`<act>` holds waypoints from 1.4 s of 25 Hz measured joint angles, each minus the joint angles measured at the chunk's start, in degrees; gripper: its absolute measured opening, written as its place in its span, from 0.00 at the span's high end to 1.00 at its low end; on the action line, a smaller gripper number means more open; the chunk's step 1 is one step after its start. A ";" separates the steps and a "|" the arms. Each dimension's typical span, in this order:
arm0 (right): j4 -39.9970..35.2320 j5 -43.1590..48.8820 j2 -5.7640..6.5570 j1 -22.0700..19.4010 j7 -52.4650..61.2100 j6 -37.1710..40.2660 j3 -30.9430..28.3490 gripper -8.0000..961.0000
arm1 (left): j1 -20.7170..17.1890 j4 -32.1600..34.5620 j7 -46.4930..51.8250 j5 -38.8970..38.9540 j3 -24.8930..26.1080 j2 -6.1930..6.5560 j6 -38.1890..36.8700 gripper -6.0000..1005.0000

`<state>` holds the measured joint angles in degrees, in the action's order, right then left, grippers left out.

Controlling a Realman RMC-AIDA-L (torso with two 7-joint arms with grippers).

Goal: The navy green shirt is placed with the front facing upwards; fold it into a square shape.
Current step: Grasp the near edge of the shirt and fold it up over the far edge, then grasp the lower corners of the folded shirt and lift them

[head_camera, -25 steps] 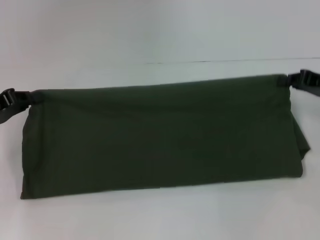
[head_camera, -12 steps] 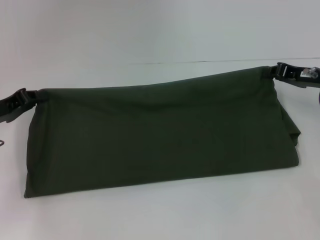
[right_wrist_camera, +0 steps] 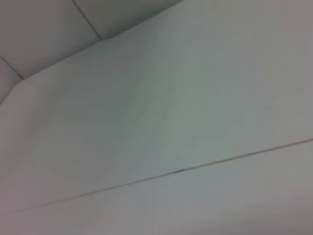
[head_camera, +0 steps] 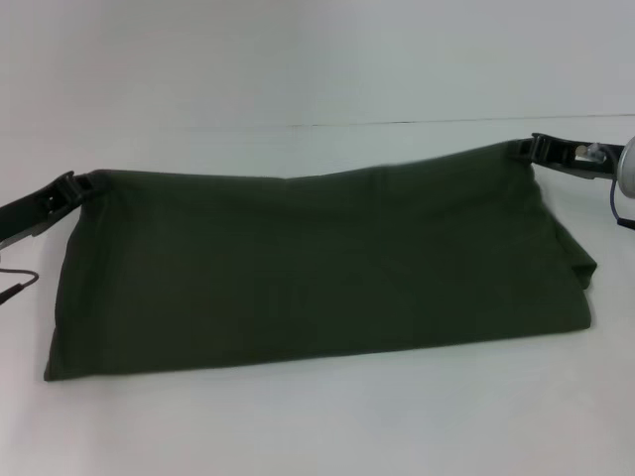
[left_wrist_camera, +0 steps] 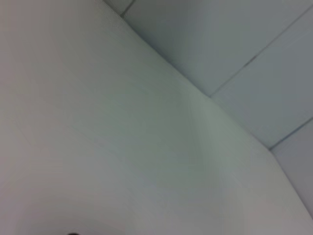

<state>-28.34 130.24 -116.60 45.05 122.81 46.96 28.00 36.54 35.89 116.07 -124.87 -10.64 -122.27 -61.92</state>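
**Both claws pinched on shirt's far corners**

The far-left corner of the navy green shirt (head_camera: pixel 317 268) is gripped by the left claw (head_camera: pixel 71 186), closed on the cloth. The far-right corner is clamped by the right claw (head_camera: pixel 531 149), held about as high. The folded shirt is spread wide, its near edge resting on the white worktop (head_camera: pixel 317 426).

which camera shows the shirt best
The head view: the navy green shirt spreads across the table, its far corners pinched by the left gripper and right gripper. Both wrist views show none of it.
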 joint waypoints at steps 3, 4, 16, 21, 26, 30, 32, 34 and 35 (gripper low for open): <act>0.26 0.00 -0.55 0.03 -0.32 -1.51 0.13 0.88 | -0.41 -0.68 -1.70 3.16 0.05 -0.82 2.29 0.88; 0.29 -0.01 -0.65 -0.02 -0.32 -1.88 0.06 0.85 | -0.58 -1.06 -2.34 4.18 0.11 -0.92 2.72 0.87; -0.30 -12.71 -0.31 -5.35 -5.62 2.81 -0.11 0.31 | -2.40 -2.93 -5.62 8.25 0.22 -1.23 6.80 0.69; -0.76 -21.40 0.66 -9.98 -12.71 12.63 -0.28 0.18 | -3.27 -2.80 -3.85 5.93 -1.85 0.44 -0.39 0.47; -1.39 -22.84 2.52 -13.69 -16.38 24.57 -0.01 0.14 | -3.75 0.11 8.02 -1.64 -5.01 2.50 -9.44 0.35; -1.44 -22.54 3.31 -16.07 -22.71 32.11 1.34 0.15 | -4.57 4.74 11.86 -5.68 -5.11 3.94 -18.49 0.34; -1.44 -22.51 3.34 -17.27 -27.06 34.29 2.86 0.15 | -4.76 6.10 11.35 -6.25 -5.22 4.37 -22.06 0.34; -1.43 -22.50 3.26 -18.18 -30.48 35.55 4.02 0.15 | -4.94 7.38 8.37 -6.65 -5.35 4.79 -27.01 0.34; -1.40 -22.48 3.13 -18.61 -31.89 35.97 4.35 0.15 | -4.94 7.56 7.59 -6.68 -5.38 4.83 -27.96 0.34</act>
<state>-29.74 107.76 -113.47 26.44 90.91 82.93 32.35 31.59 43.44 123.66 -131.55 -16.02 -117.44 -89.88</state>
